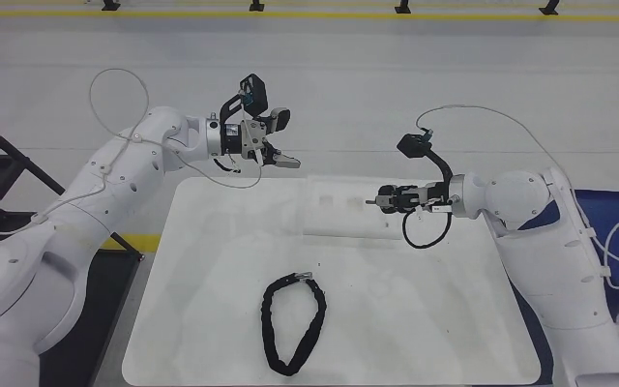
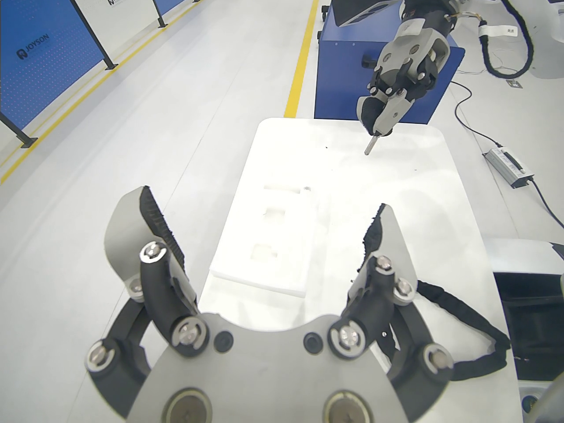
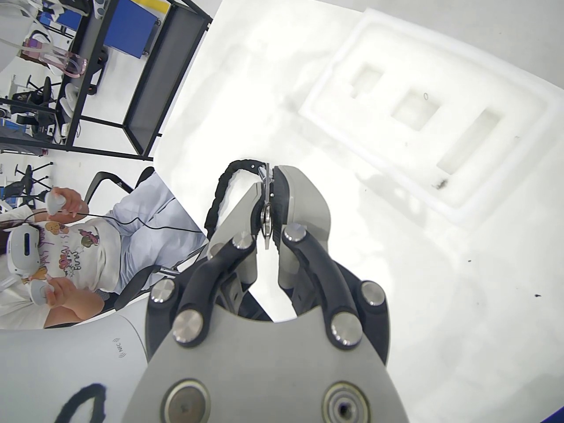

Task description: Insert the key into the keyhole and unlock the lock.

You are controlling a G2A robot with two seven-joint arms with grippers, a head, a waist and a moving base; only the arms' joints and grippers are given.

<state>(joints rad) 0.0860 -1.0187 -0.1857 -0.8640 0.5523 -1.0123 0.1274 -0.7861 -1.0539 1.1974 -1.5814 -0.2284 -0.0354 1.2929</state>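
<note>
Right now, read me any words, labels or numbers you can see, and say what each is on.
On the key, chain lock and foam tray: none.
Blue barrier panels: white brand logo print, not read out.
White tag on a robot cable: too small to read.

The left arm (image 1: 126, 169) and right arm (image 1: 517, 193) are glossy white shells with rounded joints. A thin grey cable (image 1: 102, 82) loops off each, and a black corrugated hose (image 1: 426, 239) curls by the wrist. Each wrist carries a black camera block (image 1: 413, 145) on a curved black bracket. The left tool (image 2: 264, 209) and right tool (image 3: 269, 182) match: a grey metal base plate (image 2: 264, 367), black linkage bars (image 2: 158, 283) pinned with round silver screws (image 2: 189, 332), and silver fingers (image 2: 127, 224) lined with black ribbed pads (image 2: 159, 224).
</note>
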